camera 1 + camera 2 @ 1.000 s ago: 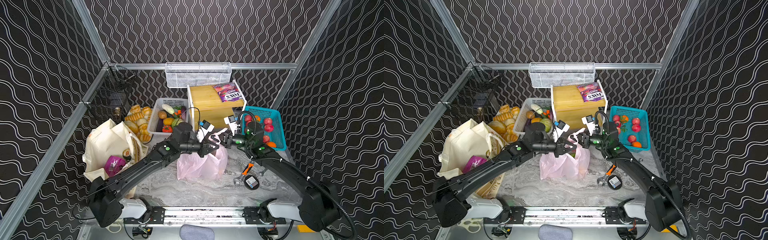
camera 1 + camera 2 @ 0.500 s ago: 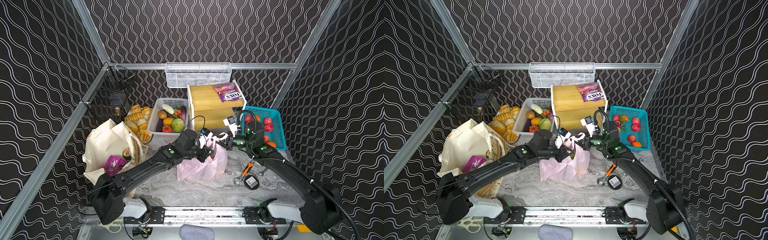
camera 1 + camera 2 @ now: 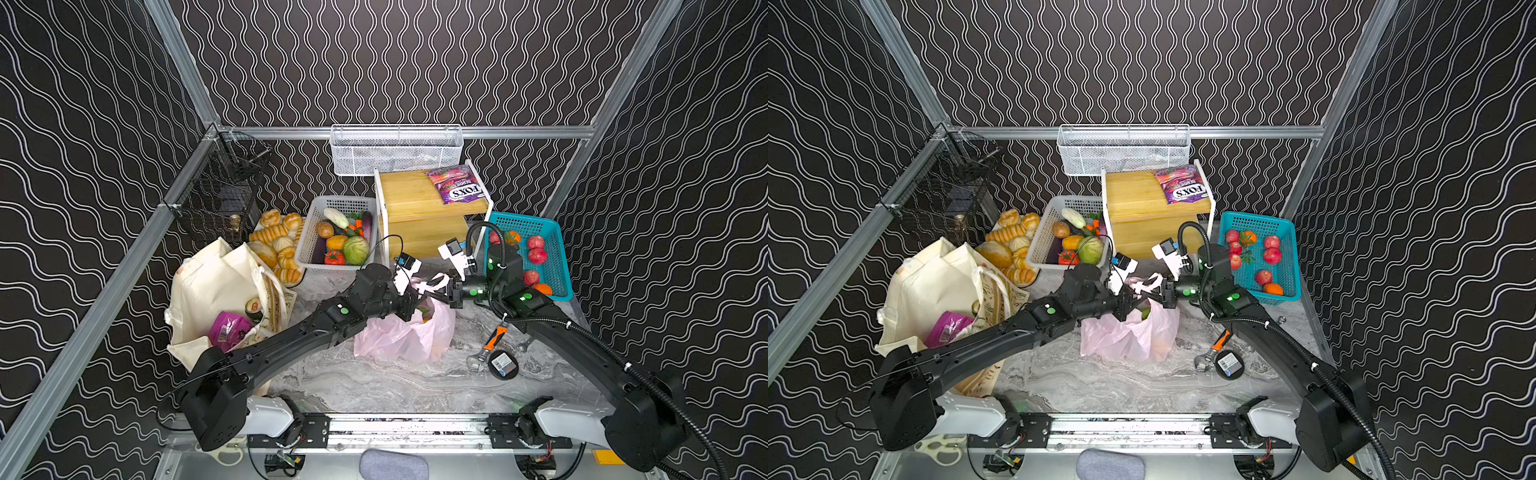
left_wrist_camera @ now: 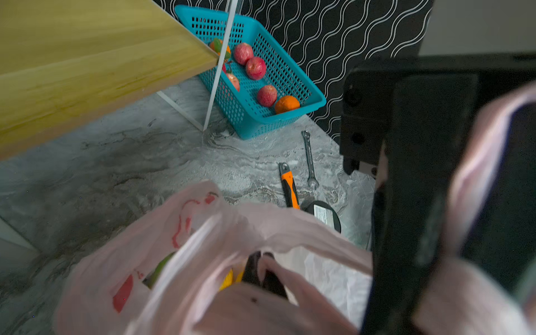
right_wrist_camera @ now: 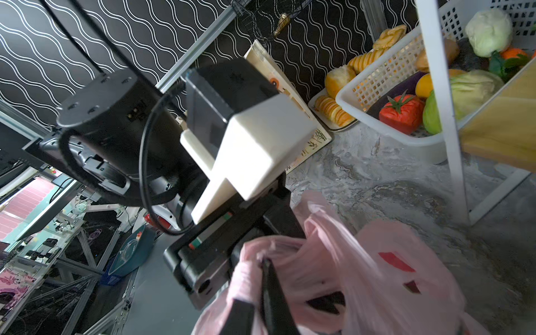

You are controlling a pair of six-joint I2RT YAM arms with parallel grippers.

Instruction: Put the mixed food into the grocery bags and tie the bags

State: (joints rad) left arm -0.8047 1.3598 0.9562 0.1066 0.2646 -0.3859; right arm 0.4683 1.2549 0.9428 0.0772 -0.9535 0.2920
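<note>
1. Pink translucent plastic carrier bag [image 3: 401, 338] sits mid-surface [image 3: 374, 386], with food [image 4: 227, 280] inside.
2. Left end effector [image 3: 412, 300] and right end effector [image 3: 437, 286] are each clamped on a bag handle [image 5: 278, 251].
3. Cross the handles under gentle tension; the thin film looks intact.

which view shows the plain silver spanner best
The left wrist view: the silver spanner lies whole and unobstructed on the table. In both top views only one end peeks out beside the right arm. The right wrist view misses it.

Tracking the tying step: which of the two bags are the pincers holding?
The pink plastic bag; left pincer and right pincer clamp its handles. The cream tote sits aside.
</note>
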